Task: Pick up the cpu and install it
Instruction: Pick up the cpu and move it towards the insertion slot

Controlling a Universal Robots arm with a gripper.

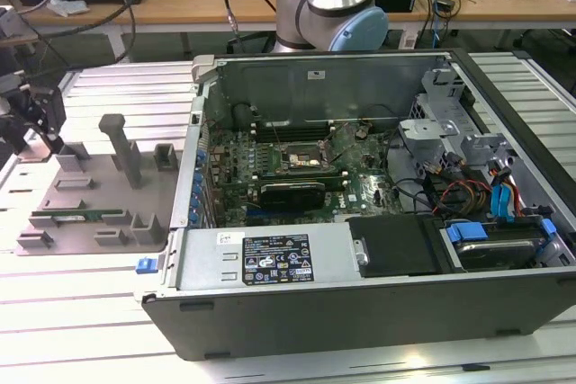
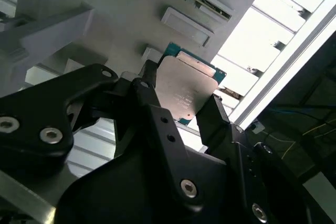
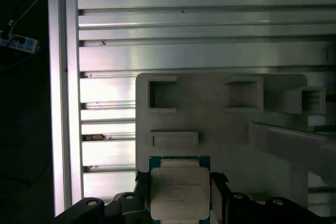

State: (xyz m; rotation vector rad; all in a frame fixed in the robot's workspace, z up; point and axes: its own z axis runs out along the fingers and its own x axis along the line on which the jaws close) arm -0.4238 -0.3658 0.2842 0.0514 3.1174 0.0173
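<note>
- Pincer (image 3: 180, 183) closed on 2 opposite sides of the cpu (image 3: 179, 200), near one edge of the gray tray (image 3: 220, 114).
- Cpu is square, metal plate facing the wrist cameras, sides parallel to the tray's edges.

The exterior view overlooks case (image 1: 360, 323) and tray (image 1: 85, 188); both wrist views, close in, share tray (image 3: 210, 114) (image 2: 131, 3) and cpu (image 3: 179, 192) (image 2: 184, 90).

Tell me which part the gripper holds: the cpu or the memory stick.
The cpu: the silvery square chip clamped in the gripper. The long green memory stick lies apart in the grey tray.
</note>
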